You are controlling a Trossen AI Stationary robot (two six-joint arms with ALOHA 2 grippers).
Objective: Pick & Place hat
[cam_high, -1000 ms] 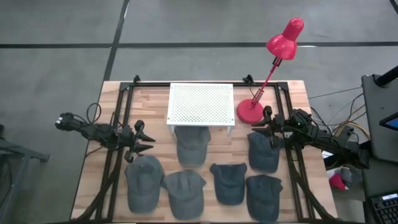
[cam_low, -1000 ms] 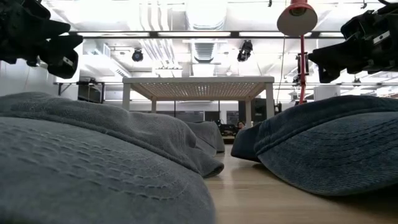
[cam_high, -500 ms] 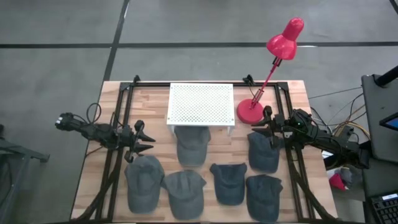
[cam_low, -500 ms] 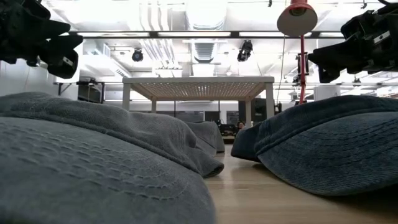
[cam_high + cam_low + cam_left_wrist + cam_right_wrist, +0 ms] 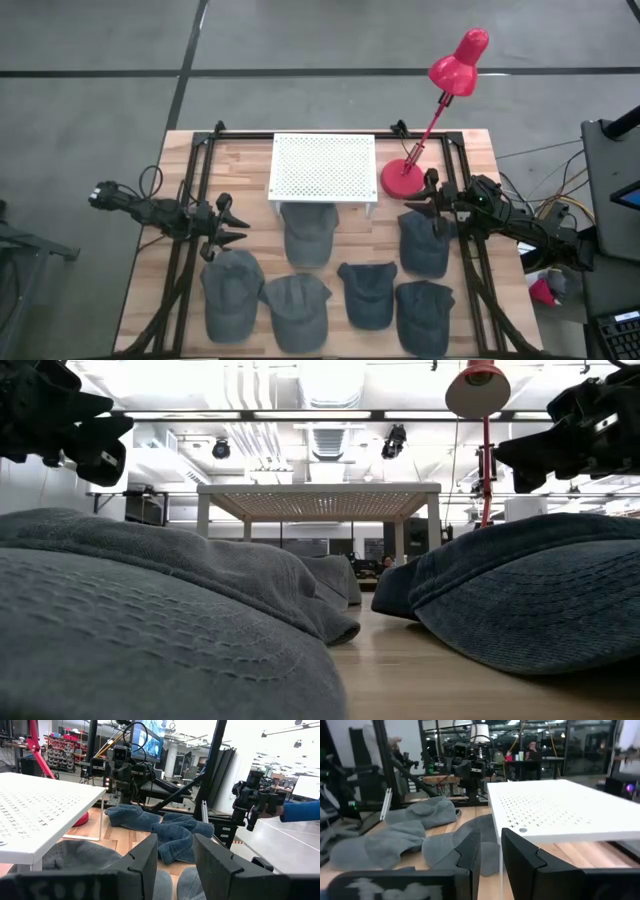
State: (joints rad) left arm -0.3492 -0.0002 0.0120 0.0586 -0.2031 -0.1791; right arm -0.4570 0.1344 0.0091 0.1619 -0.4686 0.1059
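From above, the left gripper (image 5: 235, 231) hangs over the wooden table (image 5: 470, 150) at its left side, just past the crown of the leftmost hat (image 5: 231, 293). Its fingers (image 5: 141, 862) stand apart with nothing between them, as the left wrist view makes plain. That view also shows a person's blue sleeve (image 5: 301, 812) in the room beyond, which no other view catches.

Next comes a second hat (image 5: 297, 308) in the near row, and behind it a hat (image 5: 308, 234) lying half under the white perforated stand (image 5: 323, 167) at the table's middle. Further right lie a darker hat (image 5: 367, 292), then one (image 5: 424, 314) at the near right corner, and one (image 5: 424, 244) behind it. All six are soft grey-blue caps, resting crown up on the table.

The red lamp (image 5: 438, 95) stands at the far right, its base just beside the stand.

The right gripper (image 5: 432, 215) hovers at the back edge of the right rear hat. Its own wrist view shows its fingers (image 5: 469, 851) parted by a narrow gap, empty, pointing toward the stand.

The low view gives two hats looming close, with both grippers raised clear above them.
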